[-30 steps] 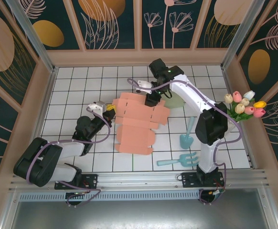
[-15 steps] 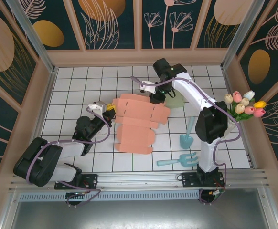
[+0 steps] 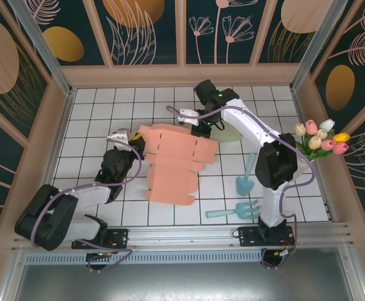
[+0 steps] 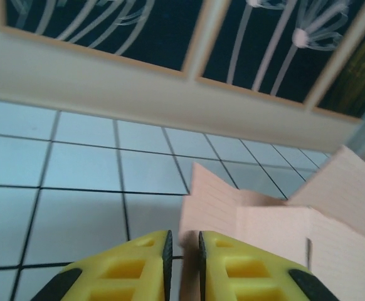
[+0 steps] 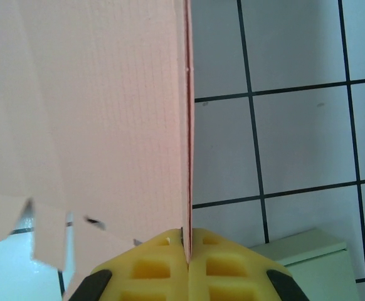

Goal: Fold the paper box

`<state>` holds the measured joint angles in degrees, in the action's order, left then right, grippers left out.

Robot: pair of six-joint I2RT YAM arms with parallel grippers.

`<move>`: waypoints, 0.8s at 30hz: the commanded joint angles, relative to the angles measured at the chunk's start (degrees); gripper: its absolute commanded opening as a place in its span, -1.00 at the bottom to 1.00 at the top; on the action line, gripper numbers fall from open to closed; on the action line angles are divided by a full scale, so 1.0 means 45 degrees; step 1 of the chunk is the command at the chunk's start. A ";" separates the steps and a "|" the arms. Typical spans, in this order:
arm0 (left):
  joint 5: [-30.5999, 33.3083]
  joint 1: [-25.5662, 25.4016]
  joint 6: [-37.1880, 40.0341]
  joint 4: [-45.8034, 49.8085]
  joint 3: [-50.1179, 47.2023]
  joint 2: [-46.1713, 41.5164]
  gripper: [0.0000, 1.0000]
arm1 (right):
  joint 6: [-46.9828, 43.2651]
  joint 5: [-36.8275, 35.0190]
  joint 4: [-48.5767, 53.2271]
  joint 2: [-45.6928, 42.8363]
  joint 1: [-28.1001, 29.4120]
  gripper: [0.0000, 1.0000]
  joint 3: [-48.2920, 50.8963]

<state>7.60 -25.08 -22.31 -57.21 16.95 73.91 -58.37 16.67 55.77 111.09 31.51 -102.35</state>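
Glossy tiled table [image 3: 88, 125], corrugated paper box [image 3: 173, 166]

no readable text, labels or numbers, paper box [image 3: 173, 164] unprinted

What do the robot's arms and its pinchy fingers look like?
The left arm and right arm are built from chunky white and black parts, rounded like tubes. A thin purple cable loops along each one. The left gripper and right gripper have bright yellow fingers with square hollows in them, a bit like a waffle.
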 commanded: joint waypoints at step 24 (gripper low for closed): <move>-0.2490 -0.0979 -0.4515 0.4682 0.4327 0.1540 -0.88 | -0.0679 -0.0221 -0.2551 -0.1570 -0.0127 -1.00 0.2990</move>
<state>-2.57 -29.43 -41.19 -35.20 32.77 77.95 -59.46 13.91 45.41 106.10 31.11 -90.32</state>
